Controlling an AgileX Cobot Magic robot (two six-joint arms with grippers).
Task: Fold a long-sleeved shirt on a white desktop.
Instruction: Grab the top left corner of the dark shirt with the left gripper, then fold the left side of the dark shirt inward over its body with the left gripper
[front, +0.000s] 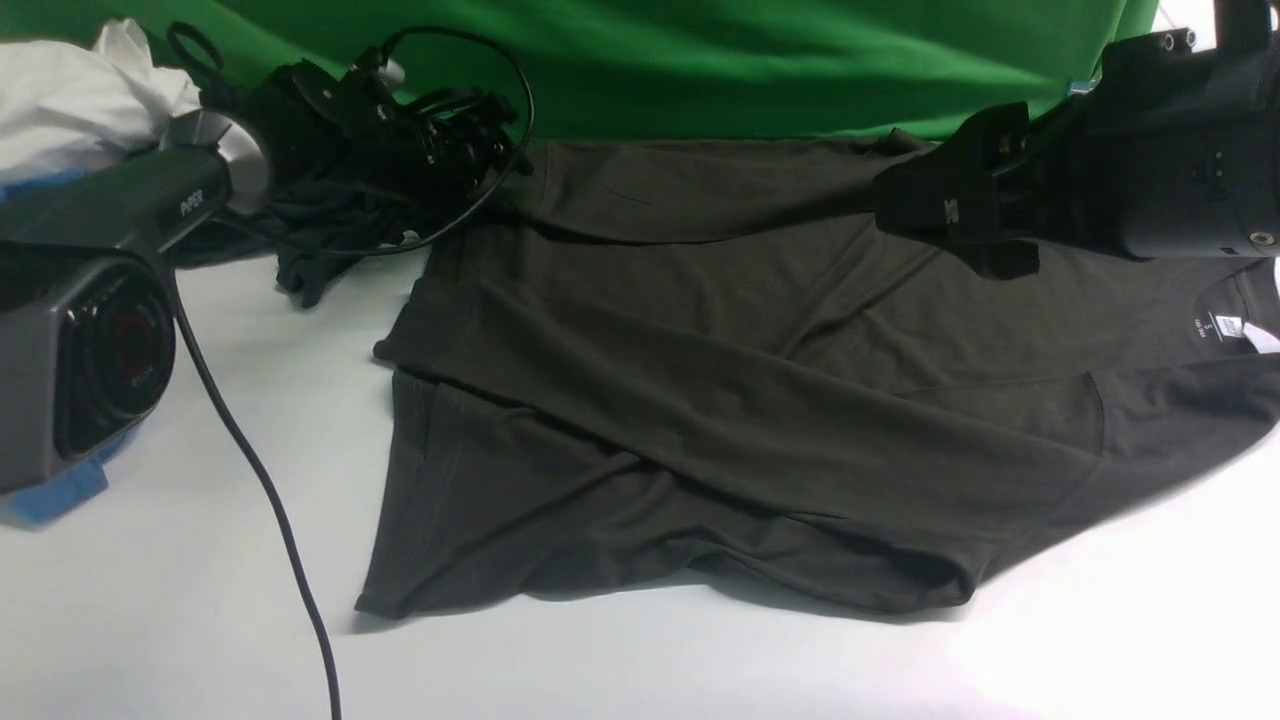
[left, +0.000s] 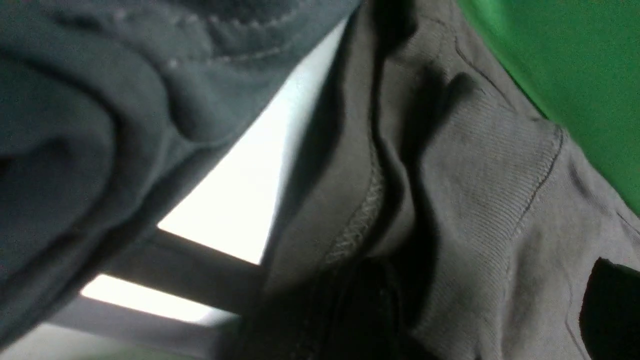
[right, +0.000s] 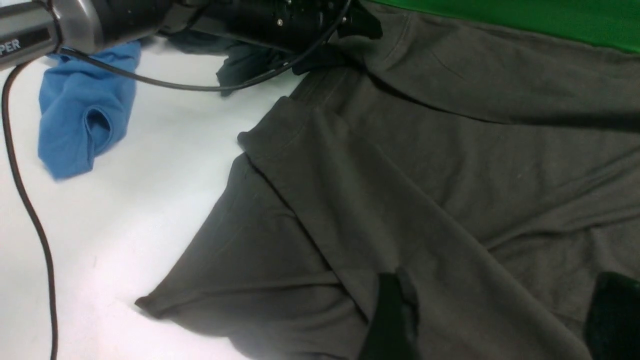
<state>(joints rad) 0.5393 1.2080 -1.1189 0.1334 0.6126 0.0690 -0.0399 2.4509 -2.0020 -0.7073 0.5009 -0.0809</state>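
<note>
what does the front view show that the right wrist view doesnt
Only the front view: the white neck label, a white cloth at far left, and the right arm seen from outside.

Only the right wrist view: the blue shirt nearly whole, and the right claw open over dark fabric.

Both: the long-sleeved shirt spread on the white desktop, the left arm with its black cable, and the green backdrop.

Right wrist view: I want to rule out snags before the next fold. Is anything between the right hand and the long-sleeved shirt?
Nothing visible. The right hand is open over the long-sleeved shirt, with nothing between the fingers. The black cable hangs from the left arm, and the blue shirt lies well aside on the white desktop.
</note>
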